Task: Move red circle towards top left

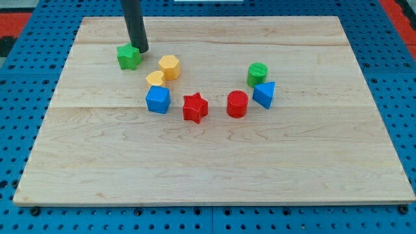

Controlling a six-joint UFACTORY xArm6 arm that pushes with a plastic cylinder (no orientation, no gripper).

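The red circle (237,103) stands on the wooden board (214,162), right of centre, touching or almost touching the blue triangle (264,94) on its right. My tip (142,50) is at the view's upper left, right beside the green star (129,57), far to the left of the red circle. The red star (194,108) lies between the red circle and the blue cube (158,100).
A yellow hexagon (169,67) and a yellow heart (155,79) sit just above the blue cube. A green cylinder (257,73) stands above the blue triangle. Blue pegboard (19,130) surrounds the board.
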